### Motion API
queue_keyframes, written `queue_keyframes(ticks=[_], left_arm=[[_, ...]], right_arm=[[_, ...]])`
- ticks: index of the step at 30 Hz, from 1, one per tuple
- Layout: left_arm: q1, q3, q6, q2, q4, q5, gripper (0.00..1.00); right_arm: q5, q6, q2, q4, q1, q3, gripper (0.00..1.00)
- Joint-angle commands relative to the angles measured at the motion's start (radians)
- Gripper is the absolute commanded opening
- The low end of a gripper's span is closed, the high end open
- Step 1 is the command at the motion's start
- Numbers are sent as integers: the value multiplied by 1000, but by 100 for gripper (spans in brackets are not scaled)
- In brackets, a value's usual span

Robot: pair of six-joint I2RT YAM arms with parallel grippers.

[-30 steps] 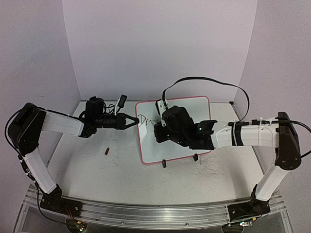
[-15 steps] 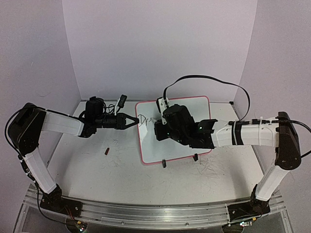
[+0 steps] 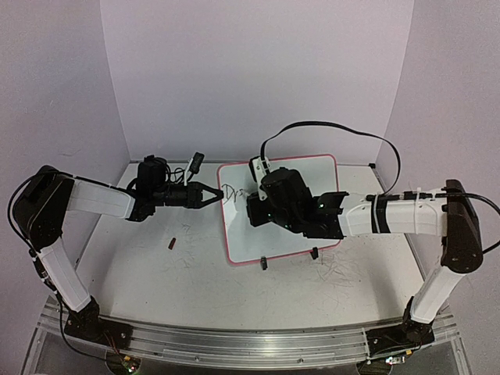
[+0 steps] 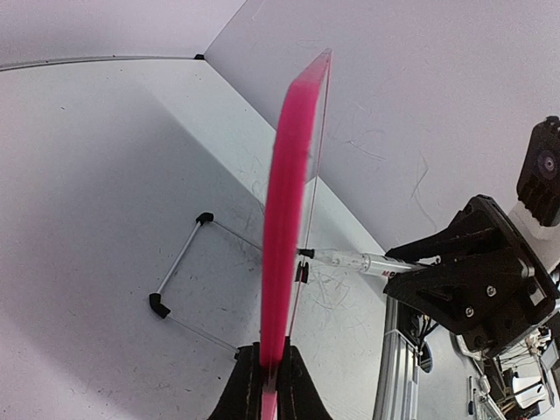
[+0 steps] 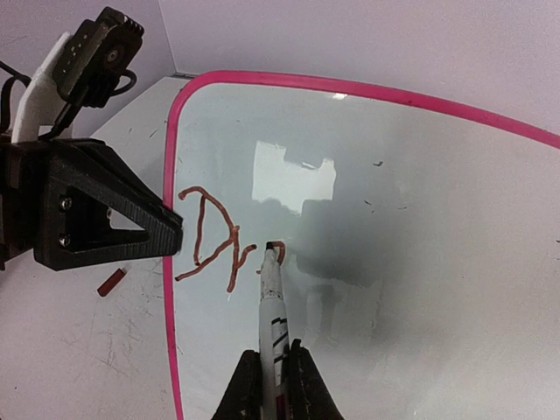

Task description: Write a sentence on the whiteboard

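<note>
On whiteboard (image 5: 420,219) — marker (image 5: 273,308) tip, right end effector (image 5: 272,372) gripping

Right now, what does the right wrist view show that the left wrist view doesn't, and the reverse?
Right wrist only: the whiteboard's face with the start of the sentence, "Dr" and a part stroke, and a small red-brown piece on the tabletop. Left wrist only: the board edge-on, and its wire stand with black feet behind it. Both: the board's pink frame clamped in the left tool, and the marker held in the right tool with its tip on the board.
</note>
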Motion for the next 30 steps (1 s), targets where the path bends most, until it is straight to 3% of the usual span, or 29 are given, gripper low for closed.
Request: queue_keyframes(ticks=[1, 30], left_arm=[[-1, 28, -1, -49, -8, 7, 0], [-1, 28, -3, -45, -8, 8, 0]], right_arm=[[-14, -4, 15, 14, -10, 26, 0], [-3, 47, -45, -14, -1, -70, 0]])
